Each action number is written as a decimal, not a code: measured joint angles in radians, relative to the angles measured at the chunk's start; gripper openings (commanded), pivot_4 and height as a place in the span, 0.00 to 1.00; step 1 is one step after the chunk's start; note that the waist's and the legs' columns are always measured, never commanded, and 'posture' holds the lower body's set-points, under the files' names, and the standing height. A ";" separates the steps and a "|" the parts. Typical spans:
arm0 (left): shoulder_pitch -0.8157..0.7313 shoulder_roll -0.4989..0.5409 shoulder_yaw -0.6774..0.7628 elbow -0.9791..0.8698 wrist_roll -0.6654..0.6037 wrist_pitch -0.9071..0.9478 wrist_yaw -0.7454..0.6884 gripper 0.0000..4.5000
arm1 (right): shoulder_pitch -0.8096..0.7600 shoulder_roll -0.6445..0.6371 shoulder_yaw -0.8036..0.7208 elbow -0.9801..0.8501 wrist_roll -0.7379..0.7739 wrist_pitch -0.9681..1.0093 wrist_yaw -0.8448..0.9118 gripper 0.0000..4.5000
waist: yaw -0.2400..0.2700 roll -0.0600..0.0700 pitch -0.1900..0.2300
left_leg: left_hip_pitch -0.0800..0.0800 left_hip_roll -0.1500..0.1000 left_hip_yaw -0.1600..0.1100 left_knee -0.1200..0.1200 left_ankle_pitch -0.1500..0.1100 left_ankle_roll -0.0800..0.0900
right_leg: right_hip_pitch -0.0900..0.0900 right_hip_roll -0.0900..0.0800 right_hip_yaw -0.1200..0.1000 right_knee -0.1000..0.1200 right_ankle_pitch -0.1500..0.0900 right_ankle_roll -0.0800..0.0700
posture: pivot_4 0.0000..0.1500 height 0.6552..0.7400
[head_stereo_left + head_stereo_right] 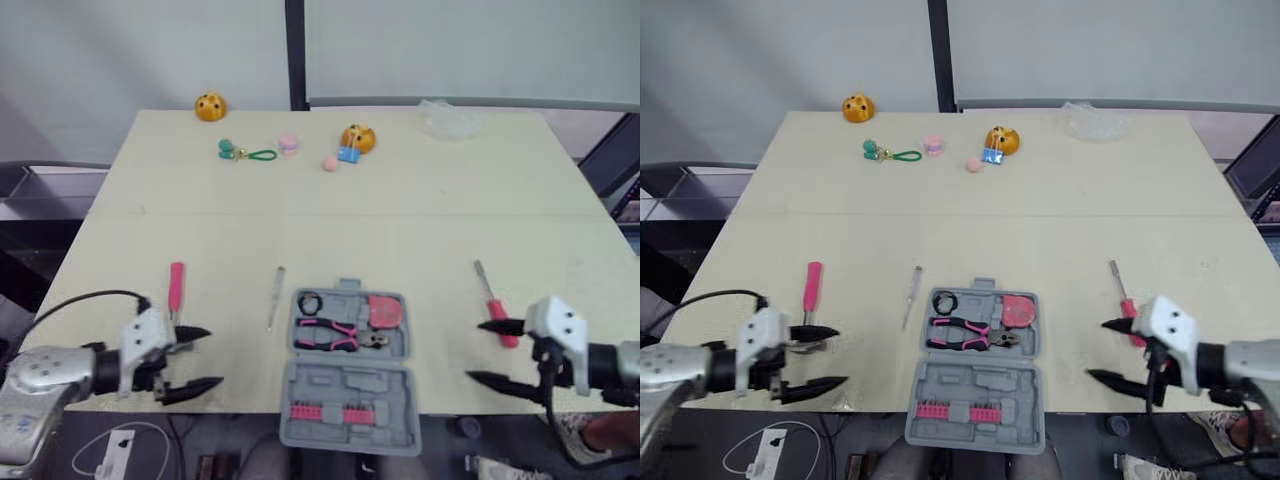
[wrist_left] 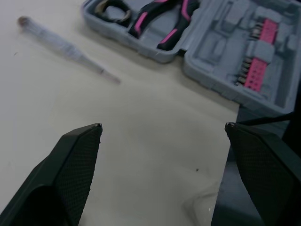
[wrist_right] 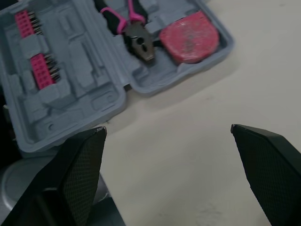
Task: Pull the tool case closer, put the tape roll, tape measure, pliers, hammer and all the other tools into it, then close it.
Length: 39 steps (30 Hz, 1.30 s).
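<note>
A grey tool case (image 1: 349,400) lies open at the table's front edge, its lid half hanging over the edge with a pink bit strip (image 1: 325,412). Inside lie pink-handled pliers (image 1: 330,335), a red tape measure (image 1: 384,311) and a black tape roll (image 1: 307,302). A clear thin tester screwdriver (image 1: 276,297) lies left of the case, a pink-handled tool (image 1: 176,288) further left, and a red-handled screwdriver (image 1: 494,304) to the right. My left gripper (image 1: 195,361) is open near the pink-handled tool. My right gripper (image 1: 490,352) is open beside the red screwdriver, holding nothing.
Small toys lie at the far side: two orange figures (image 1: 210,107) (image 1: 358,137), a green keyring (image 1: 243,152), a pink piece (image 1: 288,144) and a clear plastic bag (image 1: 447,118). Cables and a floor lie below the front edge (image 1: 130,445).
</note>
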 measured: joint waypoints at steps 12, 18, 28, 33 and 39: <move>-0.239 -0.093 -0.302 0.203 0.217 -0.181 -0.006 0.38 | -0.120 0.070 0.265 0.127 -0.174 -0.136 -0.074 0.27 | 0.008 0.000 0.000 | 0.001 0.001 0.005 0.001 0.001 0.001 | -0.001 0.010 -0.004 0.004 0.001 0.001 | 1.00 1.00; -0.288 -0.177 -0.365 0.287 0.274 -0.229 0.015 0.01 | -0.165 0.086 0.333 0.175 -0.228 -0.171 -0.097 0.00 | 0.009 -0.001 0.000 | 0.001 0.001 0.005 0.001 0.001 0.001 | -0.001 0.010 -0.004 0.004 0.001 0.002 | 1.00 1.00; -0.361 -0.244 -0.436 0.365 0.338 -0.271 0.039 0.01 | -0.214 0.119 0.386 0.241 -0.266 -0.200 -0.114 0.00 | 0.009 -0.001 0.000 | 0.001 0.001 0.006 0.002 0.002 0.002 | -0.001 0.010 -0.004 0.005 0.001 0.002 | 1.00 1.00; -0.390 -0.273 -0.447 0.397 0.351 -0.280 0.041 0.01 | -0.249 0.156 0.451 0.244 -0.285 -0.216 -0.114 0.00 | 0.009 -0.001 0.000 | 0.001 0.001 0.006 0.002 0.002 0.002 | -0.001 0.010 -0.004 0.005 0.001 0.002 | 1.00 1.00; -0.393 -0.292 -0.451 0.401 0.369 -0.286 0.048 0.01 | -0.284 0.180 0.487 0.250 -0.317 -0.204 -0.120 0.00 | 0.010 -0.001 0.000 | 0.002 0.001 0.005 0.003 0.002 0.002 | 0.000 0.010 -0.004 0.005 0.001 0.002 | 1.00 1.00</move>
